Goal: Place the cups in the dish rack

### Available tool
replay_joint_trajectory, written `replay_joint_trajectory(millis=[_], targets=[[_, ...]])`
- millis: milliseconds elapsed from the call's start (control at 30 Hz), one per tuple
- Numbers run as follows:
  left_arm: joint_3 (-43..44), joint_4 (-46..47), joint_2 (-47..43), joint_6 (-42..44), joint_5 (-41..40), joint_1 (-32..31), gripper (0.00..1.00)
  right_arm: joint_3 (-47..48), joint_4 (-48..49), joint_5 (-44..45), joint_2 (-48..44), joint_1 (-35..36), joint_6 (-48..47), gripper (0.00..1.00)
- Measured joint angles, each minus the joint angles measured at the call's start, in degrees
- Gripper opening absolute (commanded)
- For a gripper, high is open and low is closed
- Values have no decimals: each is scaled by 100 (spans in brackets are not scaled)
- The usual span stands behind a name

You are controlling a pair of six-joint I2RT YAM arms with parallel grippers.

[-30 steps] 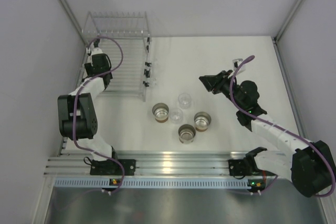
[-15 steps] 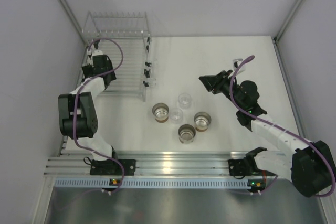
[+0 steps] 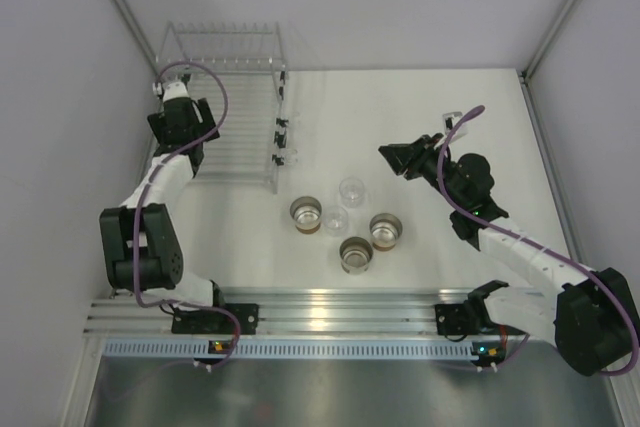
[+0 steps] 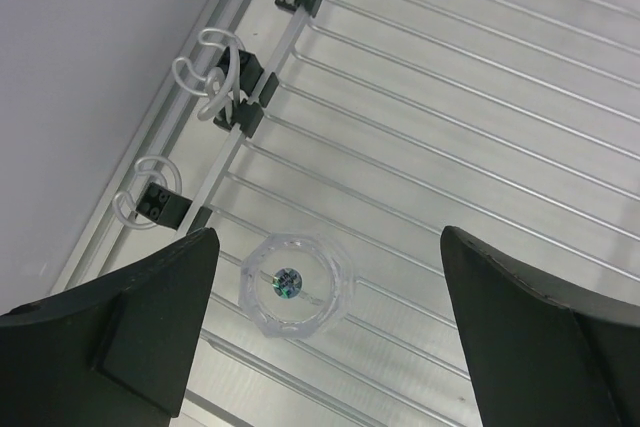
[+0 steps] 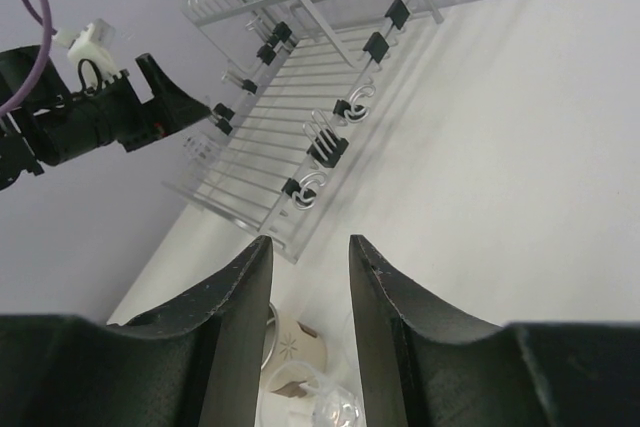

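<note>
The clear dish rack (image 3: 240, 137) stands at the back left. In the left wrist view one clear cup (image 4: 292, 284) rests bottom-up on the rack's bars (image 4: 480, 137). My left gripper (image 4: 328, 239) hangs open above that cup, apart from it. On the table sit three cream cups (image 3: 306, 214) (image 3: 386, 229) (image 3: 355, 254) and two clear cups (image 3: 351, 189) (image 3: 335, 219). My right gripper (image 3: 395, 155) hovers to the right of them, open and empty. In the right wrist view its jaws (image 5: 308, 242) frame a cream cup (image 5: 295, 339) and a clear cup (image 5: 335, 409) below.
Black clips (image 4: 248, 97) with wire hooks line the rack's side rail. The raised end frame (image 3: 222, 47) stands at the rack's far end. Grey walls close in on the left and right. The arms' mounting rail (image 3: 320, 312) runs along the near edge.
My left gripper has opened and let go of the clear cup in the rack, then risen a little. The right arm has stayed still.
</note>
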Motion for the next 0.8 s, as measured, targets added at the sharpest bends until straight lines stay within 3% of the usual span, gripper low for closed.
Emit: replay_joint_trajectory(millis=[200,367,600,800], targets=[[-24,2,-778,-234,632,0,98,0,-129,0,0,0,-70,38],[-22,4,-1657,-396,1692,-98,98,52,-411,0,-2,0,-188,38],[-22,-192,-2608,-402,2957,-870,98,643,-1578,28,-212,0,-756,39],[-437,-269,-3620,-428,3327,-1001,98,1596,-2736,66,-66,35,-1384,39]])
